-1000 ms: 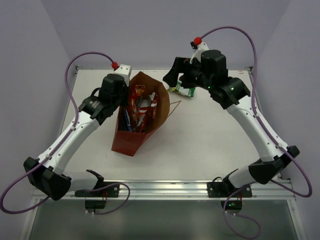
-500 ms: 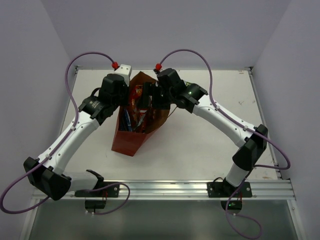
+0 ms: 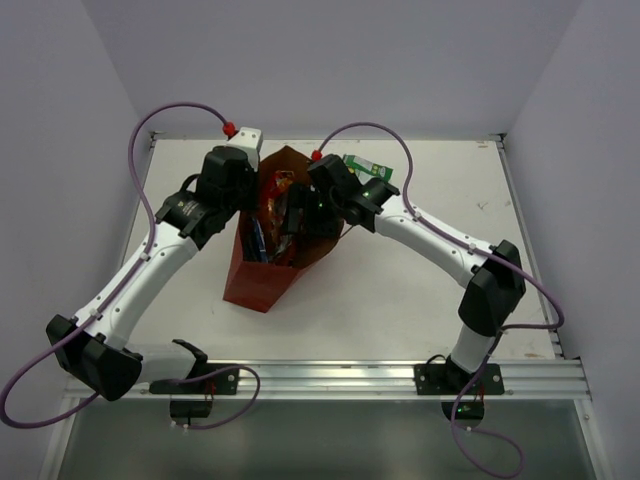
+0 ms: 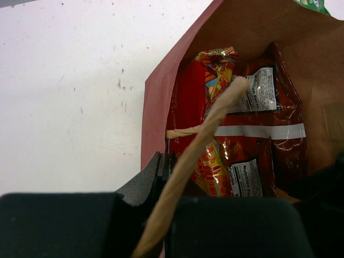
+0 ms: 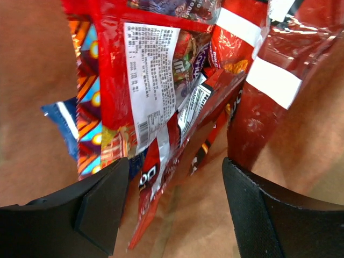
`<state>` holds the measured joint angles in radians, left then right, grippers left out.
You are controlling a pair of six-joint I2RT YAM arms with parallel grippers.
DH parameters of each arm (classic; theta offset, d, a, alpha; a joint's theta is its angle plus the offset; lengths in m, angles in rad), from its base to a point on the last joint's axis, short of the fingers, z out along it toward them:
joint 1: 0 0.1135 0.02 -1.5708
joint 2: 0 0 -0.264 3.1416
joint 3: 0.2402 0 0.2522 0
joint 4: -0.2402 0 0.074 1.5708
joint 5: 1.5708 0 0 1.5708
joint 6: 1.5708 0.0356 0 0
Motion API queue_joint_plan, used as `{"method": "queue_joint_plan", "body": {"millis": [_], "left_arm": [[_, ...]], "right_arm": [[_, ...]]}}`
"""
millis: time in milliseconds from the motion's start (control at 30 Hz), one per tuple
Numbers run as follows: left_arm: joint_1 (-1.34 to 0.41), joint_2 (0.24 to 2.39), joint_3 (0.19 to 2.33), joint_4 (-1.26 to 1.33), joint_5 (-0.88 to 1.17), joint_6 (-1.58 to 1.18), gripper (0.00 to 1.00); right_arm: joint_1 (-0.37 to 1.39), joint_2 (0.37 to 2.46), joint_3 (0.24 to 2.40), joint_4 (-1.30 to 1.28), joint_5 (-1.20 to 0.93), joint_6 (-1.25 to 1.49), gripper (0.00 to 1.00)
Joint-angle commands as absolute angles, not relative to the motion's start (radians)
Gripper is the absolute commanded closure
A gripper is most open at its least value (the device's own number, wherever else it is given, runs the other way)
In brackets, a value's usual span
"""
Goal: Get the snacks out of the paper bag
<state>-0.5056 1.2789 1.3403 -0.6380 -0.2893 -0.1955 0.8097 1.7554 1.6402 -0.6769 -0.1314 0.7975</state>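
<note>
- Right pincer (image 5: 173, 166), jaws apart, reaches inside the paper bag (image 3: 262, 285); a red chip bag (image 5: 153, 180) lies between them.
- Left pincer (image 4: 163, 164) grips the paper bag's rim.

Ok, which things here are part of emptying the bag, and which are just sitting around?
Job: paper bag; red packets and blue packet inside it; green-white packet out on the table; left gripper, shut on the bag; right gripper, open inside it.
Just there: purple cables; mounting rail.
</note>
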Motion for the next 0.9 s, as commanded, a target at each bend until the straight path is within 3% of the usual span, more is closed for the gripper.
{"method": "queue_joint_plan", "body": {"millis": [0, 400, 700, 800, 867], "left_arm": [[-0.511, 1.239, 1.413, -0.577, -0.267, -0.212, 1.00], [-0.514, 1.223, 1.407, -0.581, -0.255, -0.239, 1.00], [-0.512, 1.223, 1.397, -0.575, -0.253, -0.245, 1.00], [-0.514, 1.223, 1.393, -0.574, -0.250, -0.247, 1.00], [-0.514, 1.221, 1.390, -0.574, -0.255, -0.247, 1.00]], "right_arm": [[0.807, 1.758, 1.618, -0.635, -0.156, 0.838, 0.28], [0.808, 1.798, 1.620, -0.620, -0.219, 0.876, 0.40], [0.815, 1.785, 1.654, -0.635, -0.209, 0.884, 0.42], [0.815, 1.799, 1.667, -0.647, -0.210, 0.885, 0.51], [0.815, 1.801, 1.669, -0.646, -0.209, 0.885, 0.65]]}}
